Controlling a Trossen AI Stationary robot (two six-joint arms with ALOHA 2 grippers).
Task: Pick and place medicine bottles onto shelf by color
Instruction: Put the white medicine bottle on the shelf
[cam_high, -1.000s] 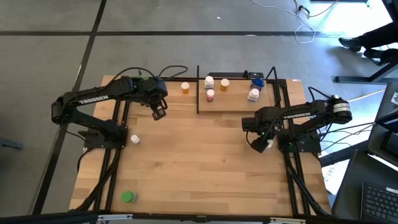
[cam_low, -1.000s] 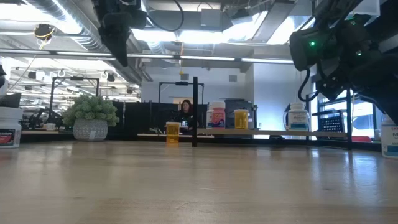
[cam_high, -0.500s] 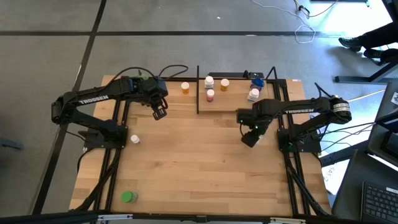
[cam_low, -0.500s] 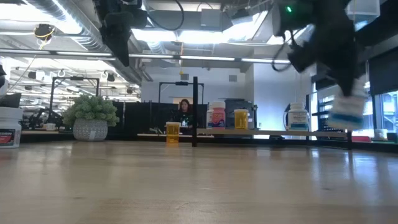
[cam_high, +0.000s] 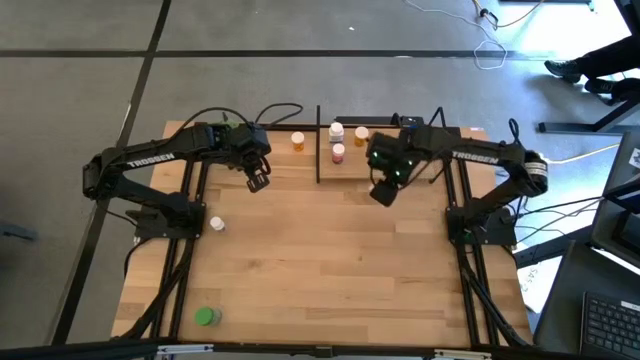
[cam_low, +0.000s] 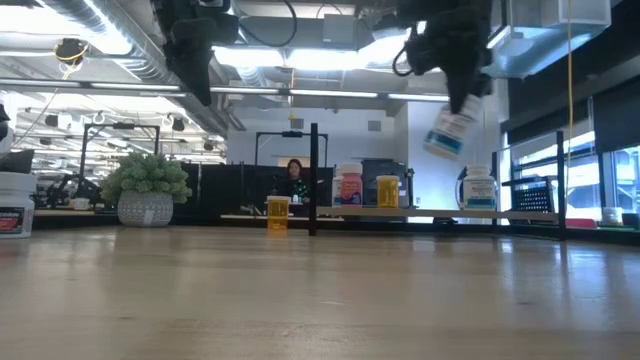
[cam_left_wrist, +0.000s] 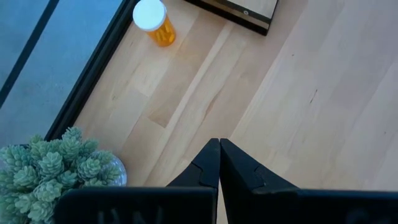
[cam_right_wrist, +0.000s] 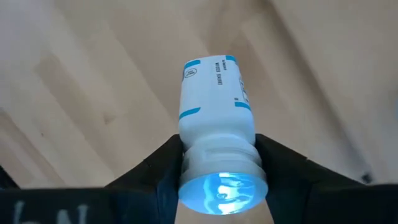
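Right pincer (cam_high: 384, 189) grips a white blue-banded bottle (cam_right_wrist: 215, 99) by its neck, raised clear of the worktop (cam_high: 320, 270), just in front of the shelf (cam_high: 425, 165). Left pincer (cam_high: 257, 181) hangs clenched and empty near an orange bottle (cam_left_wrist: 154, 23).

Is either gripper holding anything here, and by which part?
The right gripper holds a white bottle with blue label trim by its cap end, clear of the table. The left gripper is shut and empty.
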